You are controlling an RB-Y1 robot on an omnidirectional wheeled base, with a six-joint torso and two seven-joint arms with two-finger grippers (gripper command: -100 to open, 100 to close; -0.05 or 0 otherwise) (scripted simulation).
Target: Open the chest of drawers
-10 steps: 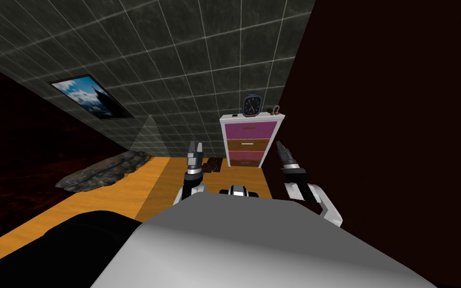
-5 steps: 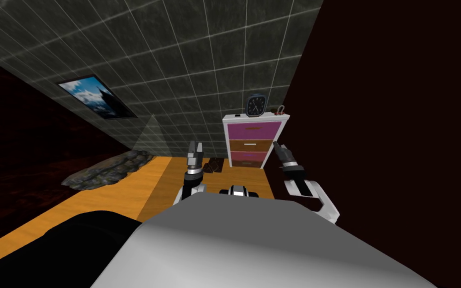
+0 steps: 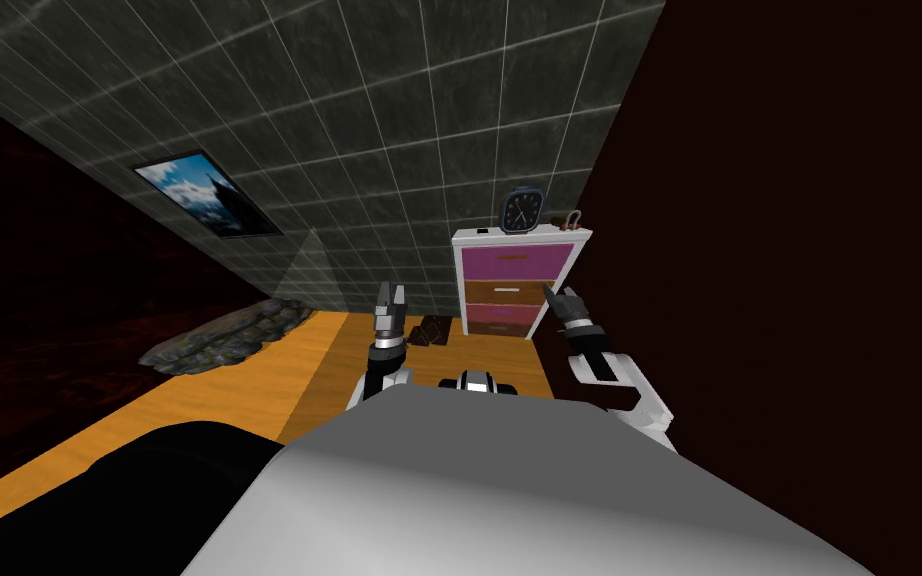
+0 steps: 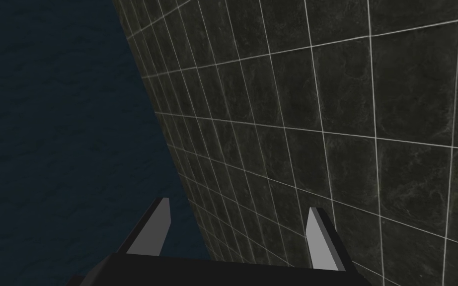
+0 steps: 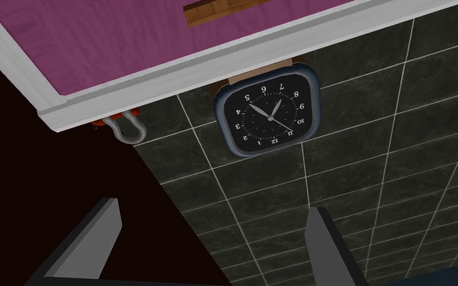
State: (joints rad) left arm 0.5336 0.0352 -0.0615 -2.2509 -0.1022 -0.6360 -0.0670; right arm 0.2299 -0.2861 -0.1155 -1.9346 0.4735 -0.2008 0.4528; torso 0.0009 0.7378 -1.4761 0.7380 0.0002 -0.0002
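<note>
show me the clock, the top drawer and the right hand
clock (image 5: 267, 115), right wrist view, centre of its dial
top drawer (image 3: 541, 266), head view, on its purple front
right hand (image 5: 211, 204), right wrist view, midway between its fingertips

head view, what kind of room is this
Likely a room in a home, perhaps a bedroom: a chest of drawers with a clock on top stands against a dark tiled wall, and a framed picture hangs on that wall.
</note>
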